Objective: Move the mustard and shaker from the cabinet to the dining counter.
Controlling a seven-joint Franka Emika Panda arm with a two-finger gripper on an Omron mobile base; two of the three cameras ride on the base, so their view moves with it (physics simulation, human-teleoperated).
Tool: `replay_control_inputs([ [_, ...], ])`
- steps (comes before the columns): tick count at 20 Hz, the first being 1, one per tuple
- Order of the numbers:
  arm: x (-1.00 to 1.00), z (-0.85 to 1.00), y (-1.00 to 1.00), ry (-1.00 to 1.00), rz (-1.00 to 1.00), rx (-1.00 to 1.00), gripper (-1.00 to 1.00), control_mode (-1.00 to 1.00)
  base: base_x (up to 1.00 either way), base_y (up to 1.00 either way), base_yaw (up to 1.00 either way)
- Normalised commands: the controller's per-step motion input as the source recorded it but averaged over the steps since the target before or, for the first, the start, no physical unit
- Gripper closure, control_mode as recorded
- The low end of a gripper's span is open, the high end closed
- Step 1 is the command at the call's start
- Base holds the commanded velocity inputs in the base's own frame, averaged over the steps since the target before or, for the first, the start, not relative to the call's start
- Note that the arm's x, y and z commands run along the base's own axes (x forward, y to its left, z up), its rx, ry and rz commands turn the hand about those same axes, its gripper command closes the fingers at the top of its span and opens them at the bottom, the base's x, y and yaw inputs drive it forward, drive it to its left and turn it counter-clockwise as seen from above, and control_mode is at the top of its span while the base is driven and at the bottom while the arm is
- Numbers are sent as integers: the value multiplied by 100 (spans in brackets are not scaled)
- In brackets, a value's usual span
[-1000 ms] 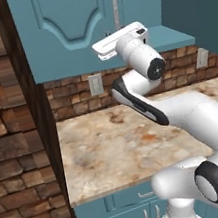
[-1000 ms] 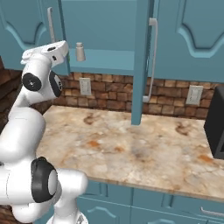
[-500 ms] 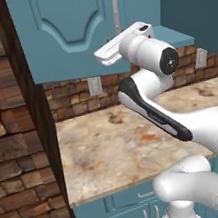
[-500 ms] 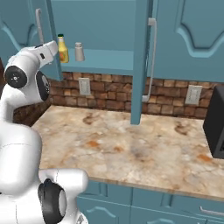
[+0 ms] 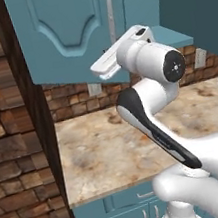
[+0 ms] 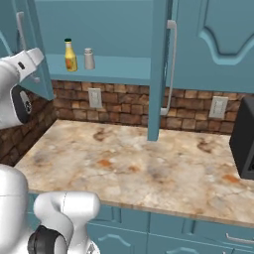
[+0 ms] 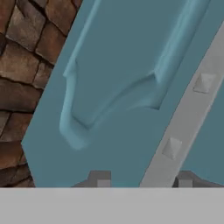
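We have our gripper (image 7: 142, 180) clamped on the door handle (image 7: 188, 111), to swing the cabinet (image 6: 124, 69) open. Inside, the mustard (image 6: 70, 55) and shaker (image 6: 89, 58) stand side by side on the shelf, not yet reachable.

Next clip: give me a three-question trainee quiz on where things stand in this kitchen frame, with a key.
1. True or false: the mustard stands on the marbled counter.
2. Which stands nearer the open cabinet door in the right base view: A) mustard, B) shaker?
3. Fill in: in the hand view, the pincer straddles the door's silver ____.

Key: 1. False, it stands on the cabinet shelf. 2. B. 3. handle.
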Motion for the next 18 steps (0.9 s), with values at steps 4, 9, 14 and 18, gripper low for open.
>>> replay_control_inputs([
  [4, -81, 20, 100, 1, 0, -16, 100, -100, 0, 0, 0],
  [9, -62, 7, 100, 7, 0, -17, 100, -100, 0, 0, 0],
  [14, -50, 0, 87, 13, 0, -13, -100, -100, 0, 0, 0],
  [18, -97, 0, -15, 0, 0, 0, -100, -100, 0, 0, 0],
])
